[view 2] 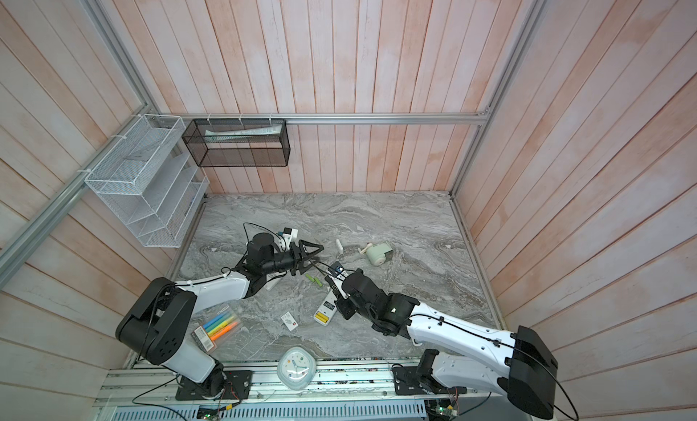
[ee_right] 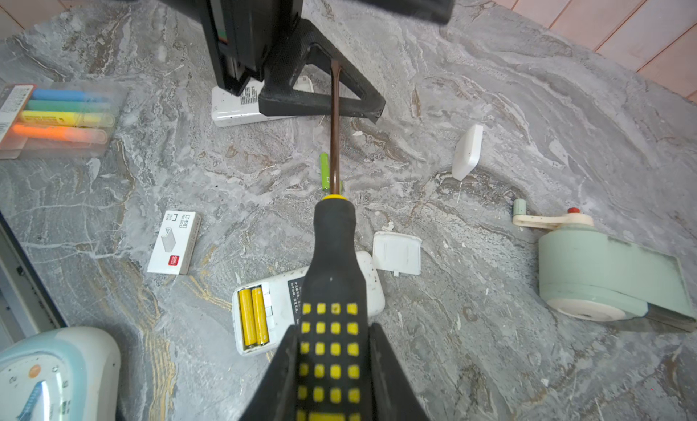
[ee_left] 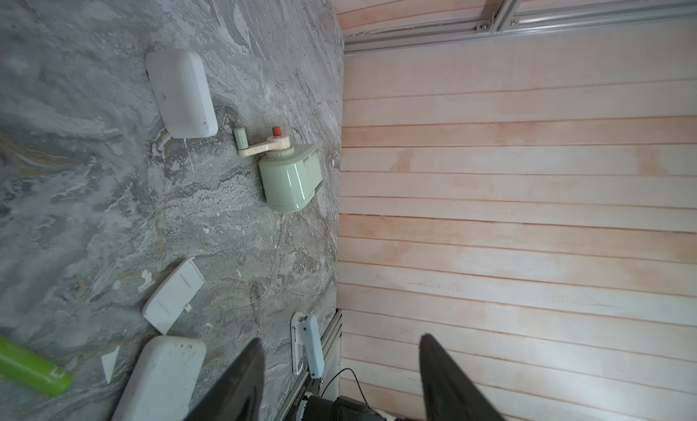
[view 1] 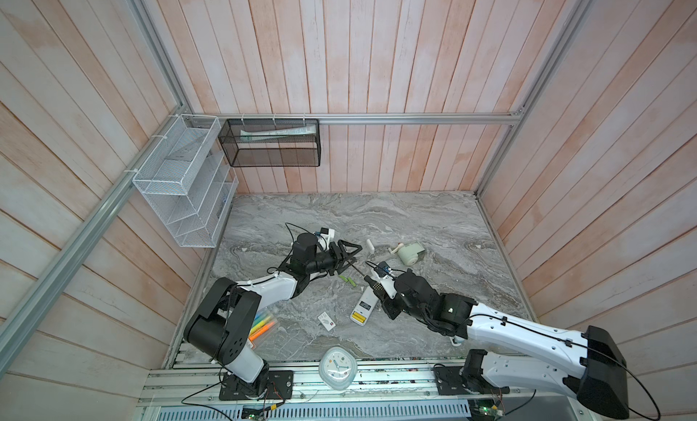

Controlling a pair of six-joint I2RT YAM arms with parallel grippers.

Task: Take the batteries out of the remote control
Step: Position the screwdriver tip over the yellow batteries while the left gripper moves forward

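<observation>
Judging it half done: two green batteries (view 1: 351,282) lie beside the remote (ee_right: 281,298), two yellow batteries (ee_right: 253,316) sit inside it; right gripper (ee_right: 332,336) clamps the screwdriver (ee_right: 333,249), left gripper (ee_left: 341,341) gapes, empty.

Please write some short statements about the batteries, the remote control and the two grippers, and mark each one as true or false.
1. Two yellow batteries sit in the open compartment of the remote control. True.
2. The left gripper is shut on a green battery. False: it is open and holds nothing; the green batteries lie on the table.
3. The right gripper holds the screwdriver by its handle. True.
4. The battery cover is fitted on the remote control. False: it lies on the table beside it.
</observation>
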